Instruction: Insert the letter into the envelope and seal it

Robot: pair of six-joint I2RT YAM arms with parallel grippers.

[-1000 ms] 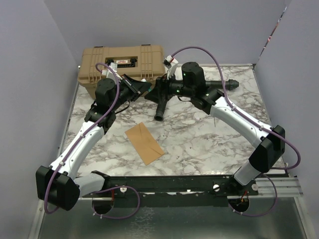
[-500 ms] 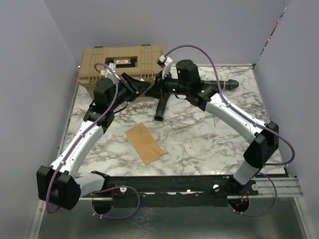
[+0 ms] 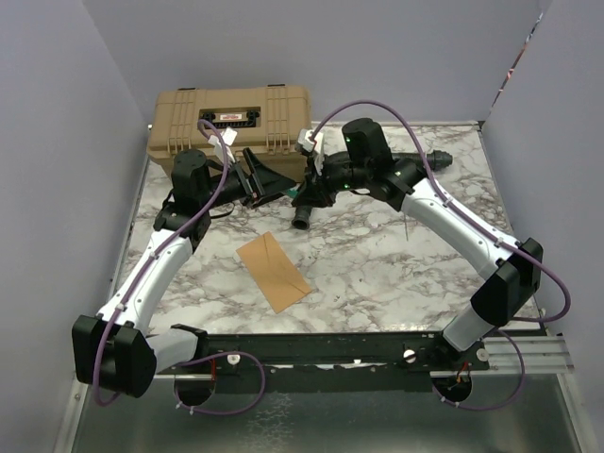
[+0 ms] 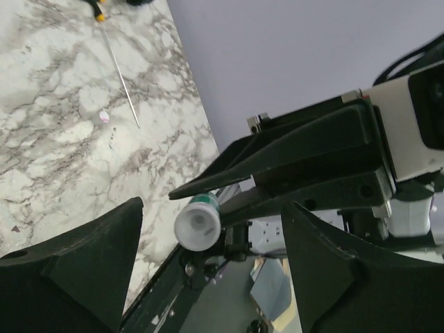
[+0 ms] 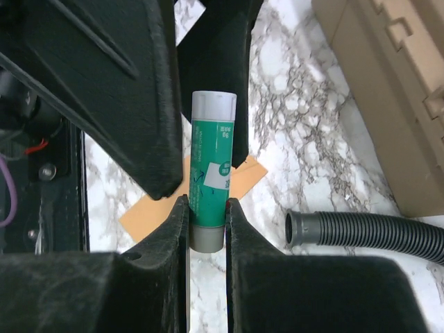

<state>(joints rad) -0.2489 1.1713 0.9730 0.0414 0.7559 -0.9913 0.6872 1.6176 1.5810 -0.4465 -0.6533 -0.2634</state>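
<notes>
The orange-tan envelope (image 3: 274, 271) lies flat on the marble table, between the two arms. The letter is not visible on its own. My right gripper (image 5: 207, 201) is shut on the grey base end of a green glue stick (image 5: 211, 166), whose white cap points away from it. It hangs above the table, with a corner of the envelope (image 5: 149, 216) beneath. My left gripper (image 4: 213, 208) faces it with jaws wide open. The stick's white cap (image 4: 198, 225) sits between its fingertips without touching them. In the top view the two grippers meet in front of the toolbox, left gripper (image 3: 267, 179), right gripper (image 3: 304, 192).
A tan toolbox (image 3: 231, 118) stands at the back left. A black corrugated hose (image 3: 303, 213) lies below the grippers, its open end (image 5: 298, 229) near the glue stick. A thin screwdriver (image 4: 123, 80) lies on the marble to the right.
The right gripper has shut on the glue stick. The left gripper's jaws have opened off it and the left gripper has moved a little toward the front.
</notes>
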